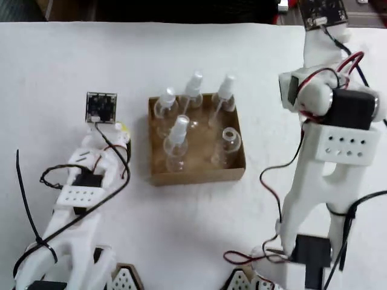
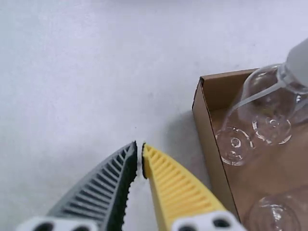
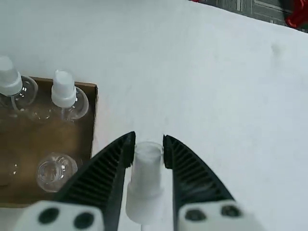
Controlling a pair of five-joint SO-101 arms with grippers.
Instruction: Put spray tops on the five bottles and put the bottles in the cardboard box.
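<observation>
Counting five bottles [image 1: 176, 154], five spray tops [image 3: 144, 187]

So the left arm [image 1: 78, 199] sits low, left gripper [image 2: 140, 159] pinched closed, grey and yellow tips touching. The right arm [image 1: 329, 145] is reared up high, right gripper [image 3: 147, 144] clamped round a spray top [image 3: 143, 185].

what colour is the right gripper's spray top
White; spray top shows best in right wrist view.
</observation>
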